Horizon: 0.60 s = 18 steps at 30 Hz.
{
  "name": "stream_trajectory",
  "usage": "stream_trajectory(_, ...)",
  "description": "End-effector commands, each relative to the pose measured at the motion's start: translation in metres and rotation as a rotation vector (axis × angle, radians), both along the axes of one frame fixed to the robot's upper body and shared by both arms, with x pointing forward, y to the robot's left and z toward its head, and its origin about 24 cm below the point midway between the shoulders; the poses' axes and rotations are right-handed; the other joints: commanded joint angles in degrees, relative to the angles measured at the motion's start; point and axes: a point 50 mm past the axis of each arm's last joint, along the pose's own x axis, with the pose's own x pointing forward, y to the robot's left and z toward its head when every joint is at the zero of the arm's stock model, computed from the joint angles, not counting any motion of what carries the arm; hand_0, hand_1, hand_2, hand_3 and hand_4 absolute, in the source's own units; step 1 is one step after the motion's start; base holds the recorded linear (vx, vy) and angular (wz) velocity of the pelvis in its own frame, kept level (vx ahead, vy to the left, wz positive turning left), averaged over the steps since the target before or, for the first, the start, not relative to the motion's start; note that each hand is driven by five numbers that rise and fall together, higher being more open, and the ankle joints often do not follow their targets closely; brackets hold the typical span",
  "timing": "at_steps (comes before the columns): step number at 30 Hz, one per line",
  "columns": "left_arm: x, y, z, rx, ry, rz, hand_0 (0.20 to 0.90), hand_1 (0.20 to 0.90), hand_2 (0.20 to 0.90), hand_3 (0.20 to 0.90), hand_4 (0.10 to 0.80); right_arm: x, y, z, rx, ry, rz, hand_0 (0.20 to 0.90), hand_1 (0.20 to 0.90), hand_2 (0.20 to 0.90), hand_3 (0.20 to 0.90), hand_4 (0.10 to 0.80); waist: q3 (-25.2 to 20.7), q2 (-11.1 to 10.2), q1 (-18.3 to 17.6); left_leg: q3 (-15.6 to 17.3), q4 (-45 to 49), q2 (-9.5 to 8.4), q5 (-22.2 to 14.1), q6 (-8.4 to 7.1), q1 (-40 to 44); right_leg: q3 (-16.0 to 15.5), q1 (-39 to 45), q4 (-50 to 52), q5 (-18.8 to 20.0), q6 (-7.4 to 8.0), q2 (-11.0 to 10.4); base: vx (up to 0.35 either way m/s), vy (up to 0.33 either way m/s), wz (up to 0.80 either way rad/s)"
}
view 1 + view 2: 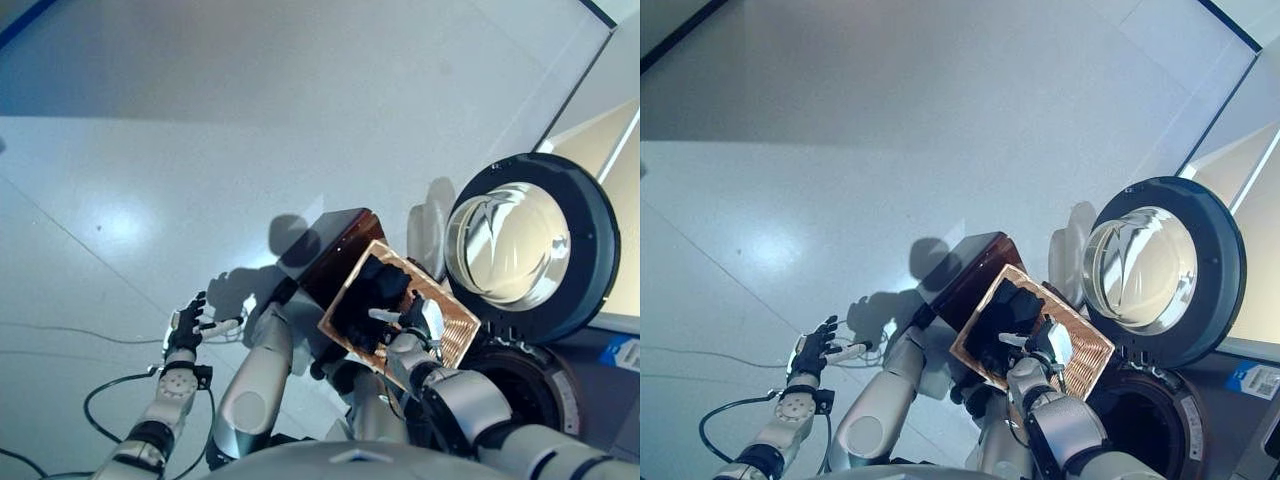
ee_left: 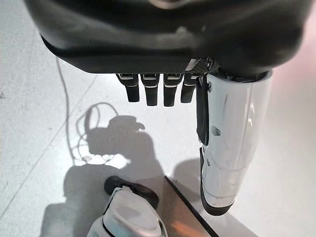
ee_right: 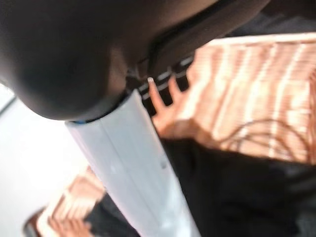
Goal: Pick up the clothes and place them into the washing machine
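We see the dark clothes lying inside a woven orange-brown basket, directly beneath our right hand, which reaches over the basket's rim. Its white-covered thumb stands out straight above the cloth, and its fingers are open, gripping nothing. Our left hand hangs well apart to the left, over bare floor, fingers relaxed and empty. The washing machine stands just beside the basket, its round door swung open. The floor is pale grey and glossy.
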Motion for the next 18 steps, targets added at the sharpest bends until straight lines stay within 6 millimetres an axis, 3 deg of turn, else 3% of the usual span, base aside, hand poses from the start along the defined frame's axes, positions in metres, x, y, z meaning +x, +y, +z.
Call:
stream_trajectory(1,0.002,0.016,0.012,0.035,-0.088,0.057,0.900,0.900,0.900,0.900,0.800,0.004,-0.005,0.006,-0.026,-0.064,-0.060,0.900,0.900,0.900,0.900,0.800,2.4,2.5,0.6,3.4,2.4,-2.75,-1.5,0.27,-3.4,2.8,-1.6,-2.5,7.5,-0.33,-1.2,-0.010,0.037,-0.02)
stream_trajectory(9,0.015,0.013,0.018,0.033,-0.132,0.077,0.900,0.900,0.900,0.900,0.800,0.018,-0.002,0.016,-0.035,-0.097,-0.069,0.900,0.900,0.900,0.900,0.800,4.5,3.9,1.1,4.4,5.0,-3.72,-2.2,0.35,-6.8,3.3,-5.0,0.7,6.6,-0.60,-2.2,-0.005,0.020,0.03)
stream_trajectory(18,0.028,0.008,0.035,0.014,-0.252,0.083,0.900,0.900,0.900,0.900,0.800,0.029,-0.028,0.031,-0.106,-0.147,-0.169,0.900,0.900,0.900,0.900,0.800,7.3,5.4,0.3,6.4,13.3,-4.29,-5.3,1.59,-12.3,5.6,-10.5,7.9,5.0,-0.95,-3.1,-0.016,0.047,-0.05)
